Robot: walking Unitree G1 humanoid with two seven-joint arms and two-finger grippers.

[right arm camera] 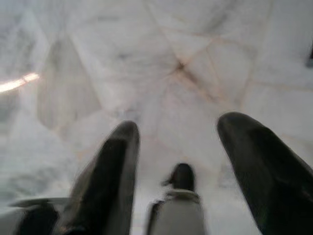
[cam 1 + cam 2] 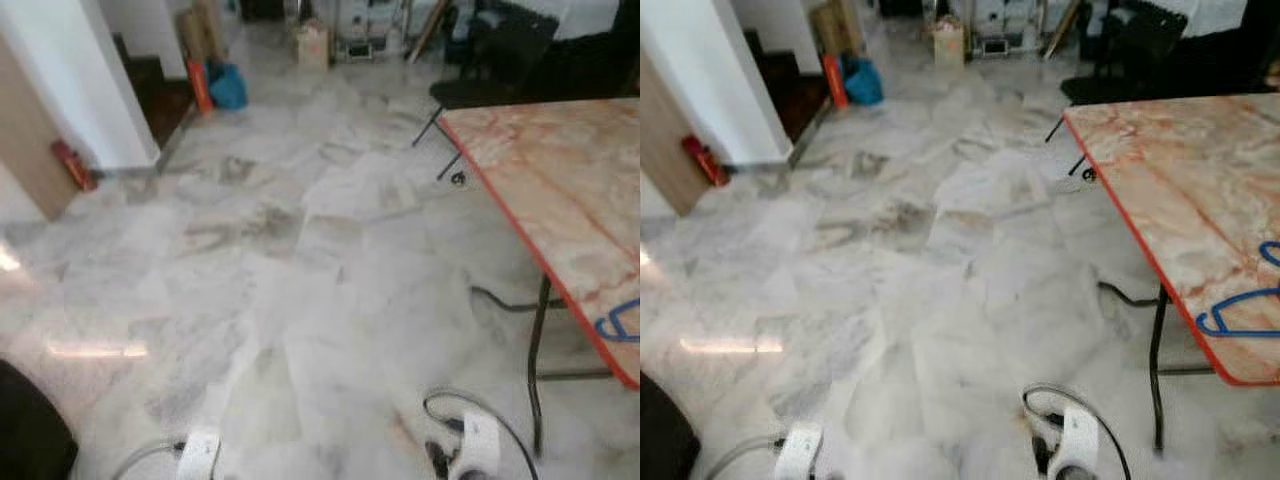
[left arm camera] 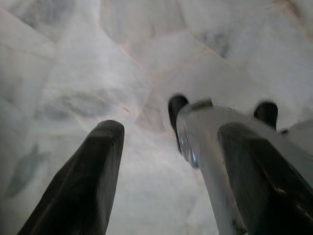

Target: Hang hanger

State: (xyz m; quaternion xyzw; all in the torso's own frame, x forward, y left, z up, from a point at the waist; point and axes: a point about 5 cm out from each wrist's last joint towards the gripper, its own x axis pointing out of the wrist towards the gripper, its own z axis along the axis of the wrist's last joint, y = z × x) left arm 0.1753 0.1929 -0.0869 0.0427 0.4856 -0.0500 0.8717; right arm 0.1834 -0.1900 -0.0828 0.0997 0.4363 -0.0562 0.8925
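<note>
Jaws apart both grippers; blue hanger (image 2: 1240, 312), blurred, on table (image 2: 1180, 190).

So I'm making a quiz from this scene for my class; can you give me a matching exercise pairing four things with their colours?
Things:
1. hanger
2. bag
3. table edge
4. chair

Colours:
a. black
b. orange-red
c. blue
d. teal

Pairs: 1-c, 2-d, 3-b, 4-a
</note>
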